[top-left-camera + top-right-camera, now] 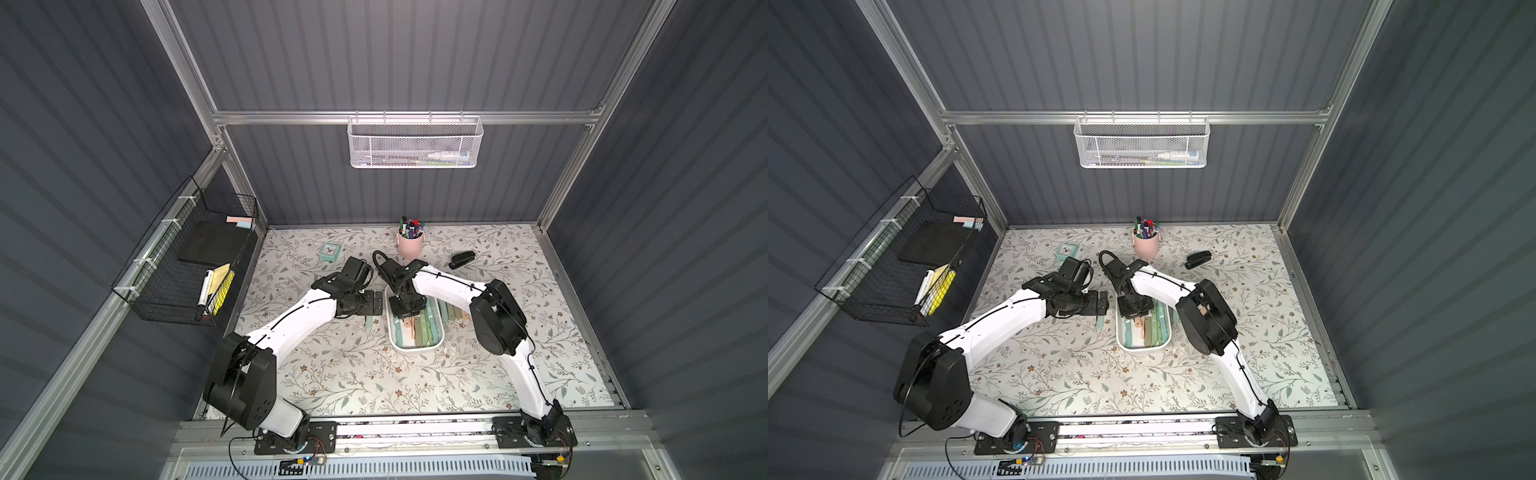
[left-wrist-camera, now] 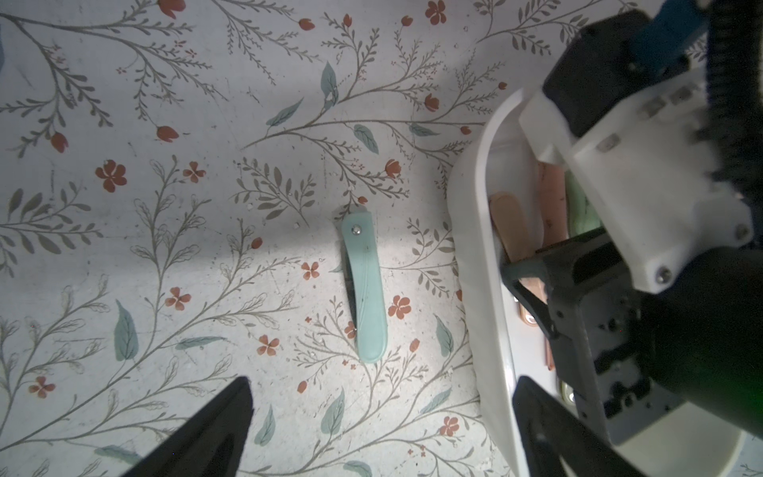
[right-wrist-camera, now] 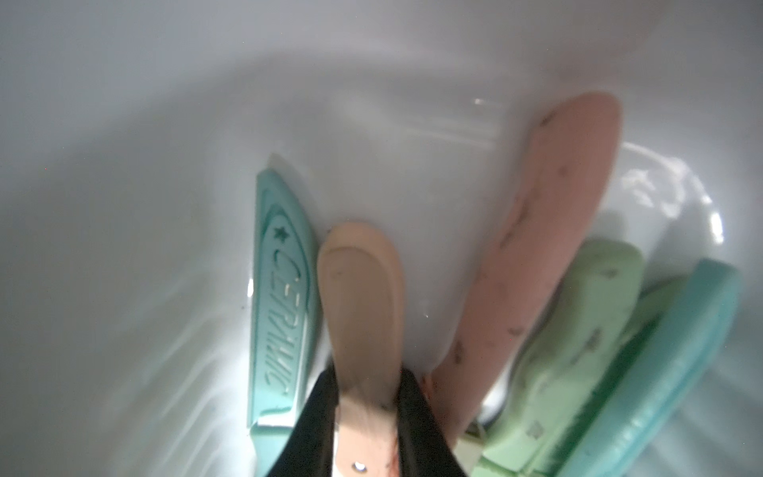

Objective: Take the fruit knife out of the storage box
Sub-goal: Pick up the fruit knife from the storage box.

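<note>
Right gripper (image 3: 365,376) is down inside the storage box (image 1: 415,348), jaws pinched onto both sides of the beige fruit knife (image 3: 359,289), which pokes out ahead of the fingertips, inside the box. A teal sheath (image 3: 280,297) sits just beside it. Left gripper (image 2: 384,382) hangs spread wide over the mat (image 2: 165,206), holding nothing, with a teal folding knife (image 2: 365,289) just ahead of it.
</note>
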`<move>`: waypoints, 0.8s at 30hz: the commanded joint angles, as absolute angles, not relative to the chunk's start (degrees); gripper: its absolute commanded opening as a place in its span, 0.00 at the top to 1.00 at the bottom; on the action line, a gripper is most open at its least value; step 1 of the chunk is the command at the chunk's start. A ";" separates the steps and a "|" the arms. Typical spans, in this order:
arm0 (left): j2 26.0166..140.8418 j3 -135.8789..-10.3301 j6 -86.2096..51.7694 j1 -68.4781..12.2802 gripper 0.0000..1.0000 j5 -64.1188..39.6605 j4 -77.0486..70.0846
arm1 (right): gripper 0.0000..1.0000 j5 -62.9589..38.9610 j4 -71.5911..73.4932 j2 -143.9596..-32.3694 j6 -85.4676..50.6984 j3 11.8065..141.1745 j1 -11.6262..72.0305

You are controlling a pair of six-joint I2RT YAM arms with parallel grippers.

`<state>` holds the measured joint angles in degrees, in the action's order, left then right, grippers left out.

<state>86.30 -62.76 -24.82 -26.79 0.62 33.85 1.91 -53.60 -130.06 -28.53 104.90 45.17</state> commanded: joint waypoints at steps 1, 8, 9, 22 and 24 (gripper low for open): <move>86.25 -62.67 -25.49 -26.77 0.01 0.53 34.15 | 0.80 2.92 -52.23 -125.90 -29.70 102.89 45.47; 86.02 -62.43 -25.14 -26.73 0.01 -0.18 33.77 | 0.80 2.78 -51.15 -120.77 -29.70 101.57 45.38; 85.96 -62.42 -25.12 -26.73 0.01 -0.26 33.68 | 0.80 3.03 -51.16 -120.15 -29.75 101.36 45.31; 86.26 -63.45 -24.76 -26.79 0.01 -2.12 32.96 | 0.80 3.66 -51.36 -105.89 -27.82 91.31 36.82; 86.30 -63.54 -23.69 -26.80 0.01 -2.11 32.55 | 0.80 3.35 -50.33 -102.54 -26.97 87.38 33.62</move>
<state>86.30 -62.76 -24.73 -26.79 -1.28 32.95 2.81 -49.80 -106.17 -27.99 90.67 37.54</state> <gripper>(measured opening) 0.994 0.239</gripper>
